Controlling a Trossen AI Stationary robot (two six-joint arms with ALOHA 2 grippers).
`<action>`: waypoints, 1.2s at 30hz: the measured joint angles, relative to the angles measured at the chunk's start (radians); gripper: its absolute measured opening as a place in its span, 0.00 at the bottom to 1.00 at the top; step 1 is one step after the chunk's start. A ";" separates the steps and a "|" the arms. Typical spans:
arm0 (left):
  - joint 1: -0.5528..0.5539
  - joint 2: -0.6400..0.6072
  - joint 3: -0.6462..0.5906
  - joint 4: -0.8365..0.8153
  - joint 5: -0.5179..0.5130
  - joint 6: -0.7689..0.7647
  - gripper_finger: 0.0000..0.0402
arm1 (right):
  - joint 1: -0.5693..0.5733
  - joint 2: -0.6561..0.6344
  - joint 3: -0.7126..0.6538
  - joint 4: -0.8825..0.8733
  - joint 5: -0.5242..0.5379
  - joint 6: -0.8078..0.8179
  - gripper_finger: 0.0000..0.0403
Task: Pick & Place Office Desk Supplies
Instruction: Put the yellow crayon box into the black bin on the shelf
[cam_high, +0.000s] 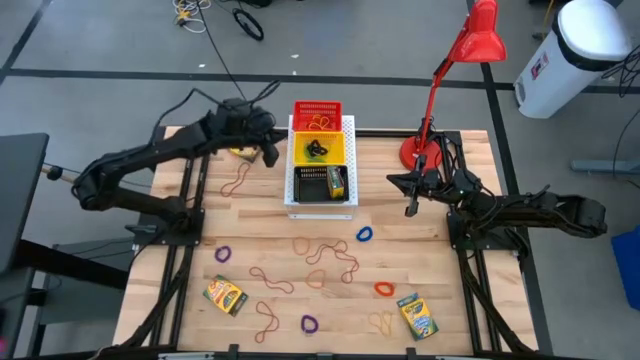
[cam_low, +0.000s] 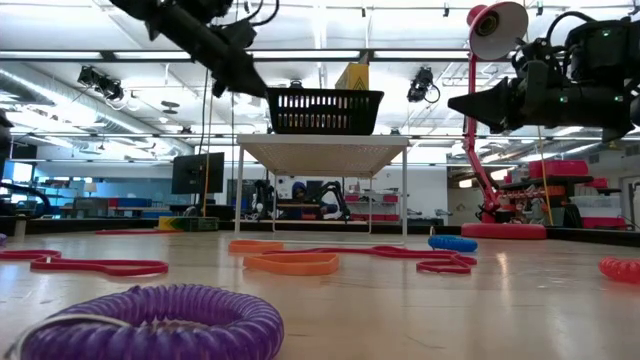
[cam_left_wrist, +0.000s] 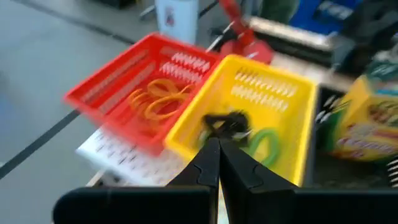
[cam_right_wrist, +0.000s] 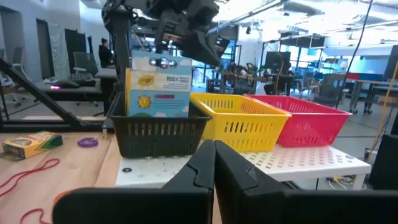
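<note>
We are holding both grippers pressed together and empty: the left gripper (cam_high: 270, 152) beside the yellow bin (cam_high: 318, 150), the right gripper (cam_high: 409, 207) farther off. Crayon boxes (cam_high: 226, 295) lying well before the bin seem light and stiff; we are planning to pinch their narrow sides.

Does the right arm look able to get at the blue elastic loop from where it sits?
Probably yes. The right end effector, shut, hangs above the table near the red lamp's base, and the blue elastic loop lies on bare wood just toward the front edge, with nothing between them. The fingers would have to open first.
</note>
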 joint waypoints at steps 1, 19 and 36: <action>0.011 -0.006 0.006 -0.024 -0.017 0.003 0.02 | 0.000 0.000 0.000 -0.002 0.000 0.000 0.02; 0.364 -0.030 -0.188 -0.229 -0.013 -0.116 0.11 | 0.000 0.000 0.000 -0.069 0.000 0.017 0.02; 0.231 -0.162 -0.428 -0.043 -0.091 -0.182 0.02 | 0.000 0.000 0.000 -0.109 0.000 0.074 0.02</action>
